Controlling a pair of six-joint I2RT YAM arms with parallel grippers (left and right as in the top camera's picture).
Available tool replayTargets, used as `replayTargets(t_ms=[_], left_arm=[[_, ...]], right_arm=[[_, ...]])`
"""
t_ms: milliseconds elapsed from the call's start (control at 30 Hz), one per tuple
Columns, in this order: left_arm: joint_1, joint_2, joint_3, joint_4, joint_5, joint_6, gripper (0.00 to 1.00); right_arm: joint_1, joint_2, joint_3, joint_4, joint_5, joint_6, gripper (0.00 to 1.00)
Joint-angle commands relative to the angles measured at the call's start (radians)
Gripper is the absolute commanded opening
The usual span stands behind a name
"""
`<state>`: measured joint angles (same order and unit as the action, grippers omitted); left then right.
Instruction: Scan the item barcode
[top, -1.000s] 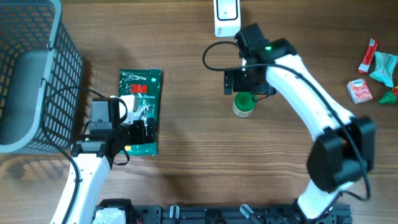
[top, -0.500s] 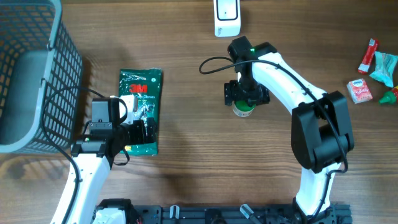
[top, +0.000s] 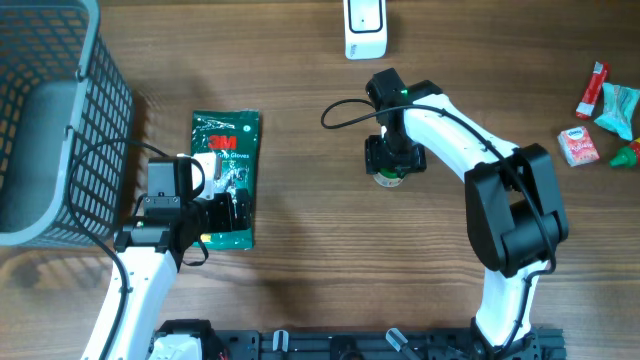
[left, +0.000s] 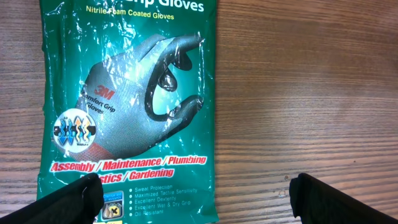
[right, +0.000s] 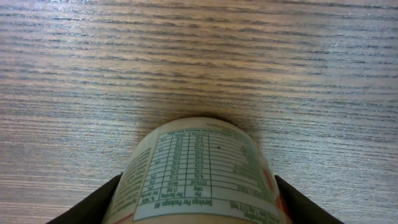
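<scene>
The item is a small bottle with a green cap and a nutrition label, standing on the wooden table mid-right. My right gripper reaches down over it, and in the right wrist view both dark fingers press against the bottle's sides. A white scanner lies at the table's far edge, just above the bottle. My left gripper hangs open over the lower end of a green pack of gloves, holding nothing.
A grey wire basket stands at the far left. The pack of gloves lies flat beside it. Several small snack packets sit at the right edge.
My right gripper has come down around the bottle and narrowed until its fingers meet the sides. The left arm has not moved.
</scene>
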<state>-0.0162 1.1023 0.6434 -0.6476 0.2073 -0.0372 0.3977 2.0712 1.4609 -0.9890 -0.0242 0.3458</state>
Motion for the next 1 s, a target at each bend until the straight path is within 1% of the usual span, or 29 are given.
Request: replayTargets(t_ms=[0,67,167,267,300,367,500,600,667,800,900,967], left_arm=[[0.008,-0.001,0.0,0.003,0.002,-0.009,1.0],[0.008,-0.001,0.0,0.003,0.001,-0.009,1.0],[0.008,0.0,0.0,0.003,0.001,-0.009,1.0],[0.008,0.0,0.0,0.003,0.001,-0.009,1.0],[0.008,-0.001,0.0,0.003,0.001,-0.009,1.0],[0.008,-0.001,0.0,0.003,0.001,-0.009,1.0],[0.008,-0.001,0.0,0.003,0.001,-0.009,1.0],[0.008,-0.001,0.0,0.003,0.001,-0.008,1.0],[0.008,-0.001,0.0,0.003,0.001,-0.009,1.0],[0.008,0.0,0.0,0.003,0.001,-0.009,1.0],[0.008,-0.001,0.0,0.003,0.001,-0.009,1.0],[0.008,-0.001,0.0,0.003,0.001,-0.009,1.0]], right_arm=[[0.0,0.02,-0.01,0.001,-0.011,0.027,0.6],[-0.003,0.02,-0.006,0.003,-0.093,0.024,0.6],[-0.03,0.019,0.019,-0.013,-0.247,0.024,0.55],[-0.076,0.019,0.042,-0.059,-0.358,0.019,0.54],[-0.091,0.019,0.044,-0.073,-0.39,0.004,0.54],[-0.119,0.019,0.044,-0.112,-0.478,-0.073,0.53],[-0.146,0.019,0.044,-0.177,-0.548,-0.09,0.53],[-0.148,0.019,0.044,-0.26,-0.648,-0.16,0.53],[-0.148,0.019,0.044,-0.301,-0.747,-0.215,0.53],[-0.148,0.016,0.044,-0.355,-0.846,-0.244,0.54],[-0.148,0.011,0.044,-0.436,-0.945,-0.318,0.54],[-0.148,0.003,0.044,-0.521,-0.992,-0.396,0.53]])
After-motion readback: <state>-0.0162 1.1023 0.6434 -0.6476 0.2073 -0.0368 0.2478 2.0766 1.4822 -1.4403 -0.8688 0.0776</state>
